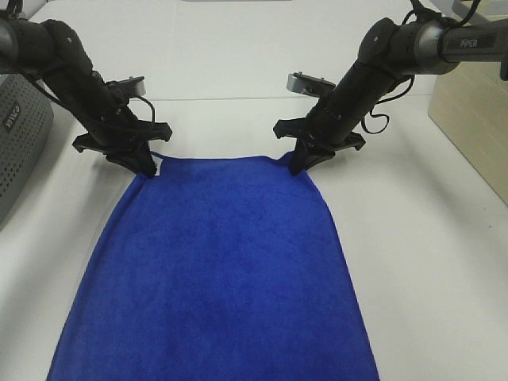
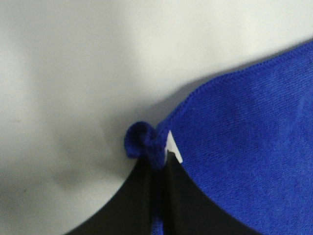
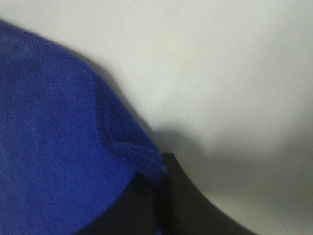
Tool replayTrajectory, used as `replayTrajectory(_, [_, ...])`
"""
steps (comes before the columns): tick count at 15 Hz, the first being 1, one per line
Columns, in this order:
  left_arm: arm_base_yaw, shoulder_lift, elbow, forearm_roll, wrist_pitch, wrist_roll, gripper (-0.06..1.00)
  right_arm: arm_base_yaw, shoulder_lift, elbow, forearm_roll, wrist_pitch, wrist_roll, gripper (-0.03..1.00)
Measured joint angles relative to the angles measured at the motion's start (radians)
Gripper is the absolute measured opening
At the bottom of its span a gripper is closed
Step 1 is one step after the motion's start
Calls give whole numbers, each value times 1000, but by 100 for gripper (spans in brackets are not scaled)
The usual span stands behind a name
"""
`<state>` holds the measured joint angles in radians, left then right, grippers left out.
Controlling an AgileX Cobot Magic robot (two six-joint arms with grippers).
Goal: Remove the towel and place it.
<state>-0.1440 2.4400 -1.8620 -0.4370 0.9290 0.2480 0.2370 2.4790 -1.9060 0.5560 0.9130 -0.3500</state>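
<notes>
The royal-blue towel (image 1: 218, 278) lies spread on the white table, running from the middle to the near edge of the exterior high view. My left gripper (image 1: 148, 167) is shut on its far left corner. In the left wrist view the pinched corner (image 2: 144, 142) bunches between the black fingers (image 2: 132, 205), with the small white tag (image 2: 172, 147) beside it. My right gripper (image 1: 297, 164) is shut on the far right corner. The right wrist view shows the stitched edge (image 3: 132, 156) folded into the fingers (image 3: 190, 200). Both corners look lifted slightly off the table.
A grey perforated box (image 1: 20, 135) stands at the left edge. A beige box (image 1: 472, 119) stands at the right edge. The white table (image 1: 421, 262) shows bare on both sides of the towel and behind the arms.
</notes>
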Motion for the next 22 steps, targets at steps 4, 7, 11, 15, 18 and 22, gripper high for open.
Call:
replayTrajectory(4, [-1,23,-80,22,-46,1,3,8,-12,3,-55,-120,-11,2])
replayTrajectory(7, [-1,27,-185,32,-74,1,3,8,-9,-50,-74,-168,-45,2])
replayTrajectory(11, [-1,27,-235,41,-170,7,3,8,-9,-161,-74,-246,-87,2])
replayTrajectory(15, [-1,27,-235,42,-277,50,3,8,-7,-185,-78,-315,-111,2])
replayTrajectory(18, [-1,38,-235,42,-381,90,3,8,-2,-185,-78,-420,-137,2])
replayTrajectory(22, [-1,48,-242,42,-468,97,3,8,-1,-185,-69,-505,-166,2])
